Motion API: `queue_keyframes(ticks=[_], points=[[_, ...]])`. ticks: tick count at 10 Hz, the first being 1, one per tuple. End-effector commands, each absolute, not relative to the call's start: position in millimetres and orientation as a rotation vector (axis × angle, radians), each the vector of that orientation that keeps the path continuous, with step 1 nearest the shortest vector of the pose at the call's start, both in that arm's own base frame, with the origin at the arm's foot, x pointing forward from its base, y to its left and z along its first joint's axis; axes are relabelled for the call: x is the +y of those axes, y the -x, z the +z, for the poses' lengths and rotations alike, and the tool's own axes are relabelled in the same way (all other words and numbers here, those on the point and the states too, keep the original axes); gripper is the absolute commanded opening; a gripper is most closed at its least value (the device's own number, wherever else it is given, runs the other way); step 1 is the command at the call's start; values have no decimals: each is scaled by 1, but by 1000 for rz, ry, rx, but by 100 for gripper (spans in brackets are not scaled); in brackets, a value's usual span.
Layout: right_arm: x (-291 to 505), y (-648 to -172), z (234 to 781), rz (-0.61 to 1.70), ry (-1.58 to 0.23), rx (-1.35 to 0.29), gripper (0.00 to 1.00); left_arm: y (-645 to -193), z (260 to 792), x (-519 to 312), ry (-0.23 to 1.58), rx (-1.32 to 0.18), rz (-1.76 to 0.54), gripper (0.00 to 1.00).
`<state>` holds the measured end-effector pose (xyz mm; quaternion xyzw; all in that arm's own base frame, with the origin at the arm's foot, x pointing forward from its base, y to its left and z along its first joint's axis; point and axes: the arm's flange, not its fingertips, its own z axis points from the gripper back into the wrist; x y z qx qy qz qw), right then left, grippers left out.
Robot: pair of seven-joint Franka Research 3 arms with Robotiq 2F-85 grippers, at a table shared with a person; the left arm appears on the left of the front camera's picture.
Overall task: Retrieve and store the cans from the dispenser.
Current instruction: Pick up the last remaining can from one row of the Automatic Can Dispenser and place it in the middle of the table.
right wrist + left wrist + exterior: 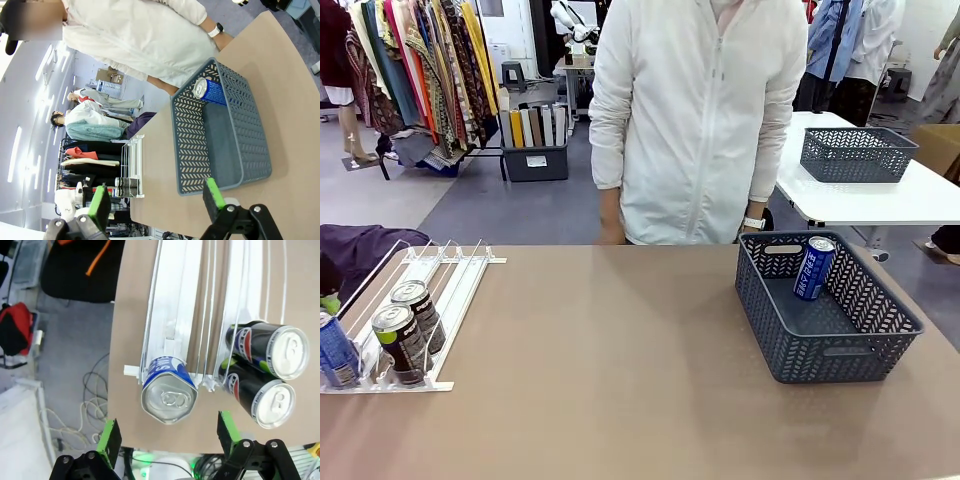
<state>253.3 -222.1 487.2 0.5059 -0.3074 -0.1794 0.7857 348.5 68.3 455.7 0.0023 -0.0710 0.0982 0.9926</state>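
Alignment is judged decisive: the blue can [167, 392], stood at the low end of the dispenser [170, 300], is seen just ahead of the left pincer [168, 425], centred between its wide-open empty jaws, long axis pointed at the wrist; the right pincer [156, 190], also open, is held by the basket [190, 150], well apart.
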Motion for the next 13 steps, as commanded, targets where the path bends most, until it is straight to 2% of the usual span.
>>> queue_keyframes(ticks=[1,5,10,11,12,13], points=[[-223,-256,488,-376,-1109,-695,100,-355,442,69,21,-103,207,100],[-223,-256,488,-376,-1109,-695,100,-363,410,74,26,-72,252,100],[-223,-256,488,-376,-1109,-695,100,-369,402,74,29,-73,271,100],[-223,-256,488,-376,-1109,-695,100,-369,402,73,21,-74,276,59],[-223,-256,488,-376,-1109,-695,100,-367,402,73,20,-71,270,0],[-223,-256,488,-376,-1109,-695,100,-368,402,73,22,-77,267,0]])
